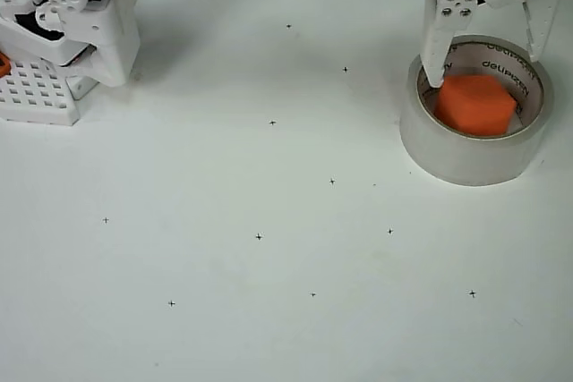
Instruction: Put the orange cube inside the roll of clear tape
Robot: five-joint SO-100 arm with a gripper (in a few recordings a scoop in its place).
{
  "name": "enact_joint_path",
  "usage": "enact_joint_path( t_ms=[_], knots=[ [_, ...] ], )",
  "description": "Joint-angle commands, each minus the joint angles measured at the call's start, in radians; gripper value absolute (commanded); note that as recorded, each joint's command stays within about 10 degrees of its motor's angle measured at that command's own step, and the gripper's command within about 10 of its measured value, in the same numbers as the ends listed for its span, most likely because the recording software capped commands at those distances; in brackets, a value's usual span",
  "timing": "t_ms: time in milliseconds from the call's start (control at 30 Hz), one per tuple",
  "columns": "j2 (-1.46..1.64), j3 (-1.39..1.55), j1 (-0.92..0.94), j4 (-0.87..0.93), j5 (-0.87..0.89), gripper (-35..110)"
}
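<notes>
One orange cube [475, 105] sits inside one roll of clear tape [474, 154]; one white perforated block [38, 96] lies well left of the roll.

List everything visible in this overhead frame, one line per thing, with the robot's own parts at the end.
orange cube: one, bright orange, inside the hole of the tape roll, upper right.
roll of clear tape: one, translucent grey with a white core bearing printed lettering, lying flat on the table at upper right, around the cube.
perforated block: one, white, at the left edge, with a small orange piece beside it.
table: one, white, dotted with small black cross marks.
arm base: one, white, upper left corner, next to the perforated block.
hand: one, white, above the roll, fingers spread open on either side of the cube.
</notes>
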Motion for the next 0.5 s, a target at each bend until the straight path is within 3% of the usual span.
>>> enact_joint_path(
  t_ms=[0, 467],
  knots=[
    [0.046, -0.075, -0.012, 0.012, -0.017, 46],
    [0.048, -0.078, -0.012, 0.025, -0.02, 46]
  ],
)
